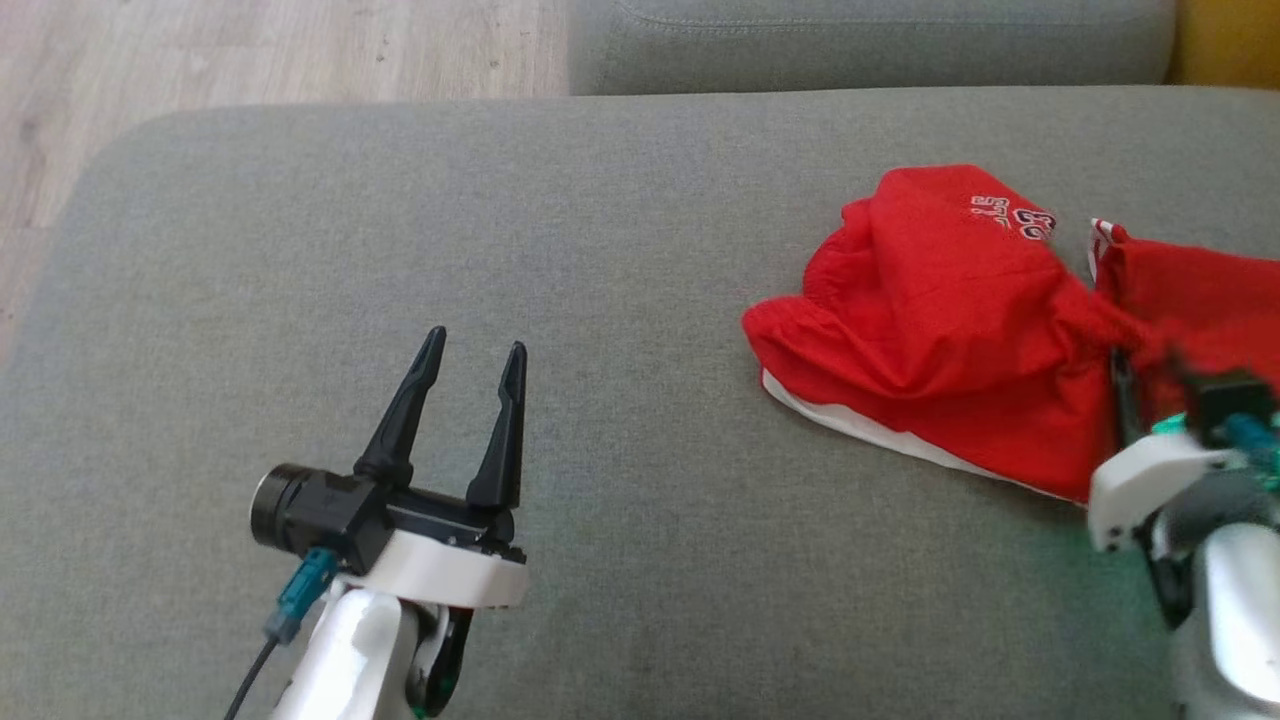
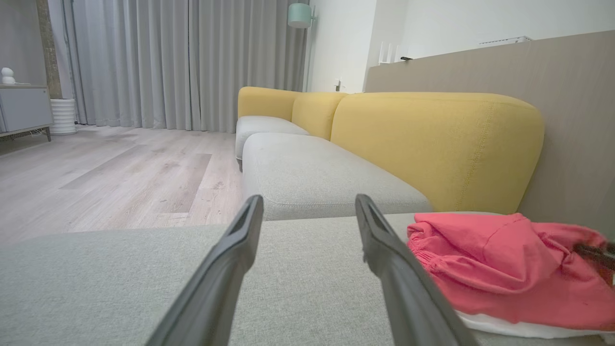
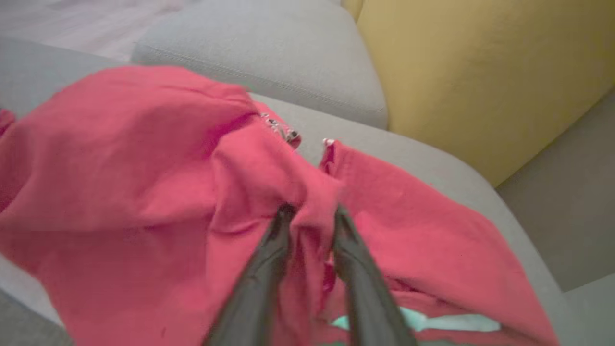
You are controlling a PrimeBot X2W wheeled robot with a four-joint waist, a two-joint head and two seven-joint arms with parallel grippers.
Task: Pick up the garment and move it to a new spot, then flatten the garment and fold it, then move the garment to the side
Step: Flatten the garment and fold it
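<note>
The garment (image 1: 950,330) is a crumpled red piece with white trim and white lettering, lying on the right part of the grey cushion (image 1: 600,250). My right gripper (image 1: 1125,355) comes in from the lower right and is shut on a bunched fold of the garment (image 3: 144,182); in the right wrist view the two fingers (image 3: 269,269) pinch red cloth between them. My left gripper (image 1: 478,345) hovers over bare cushion at the lower left, open, holding nothing. The left wrist view shows the garment (image 2: 504,269) to the right of its fingers (image 2: 230,269).
A second grey seat cushion (image 1: 860,40) lies beyond the near one, with yellow backrests (image 2: 432,144) to the right. Wooden floor (image 1: 250,50) shows past the cushion's far left corner. Curtains (image 2: 192,62) and a cabinet (image 2: 24,108) stand far off.
</note>
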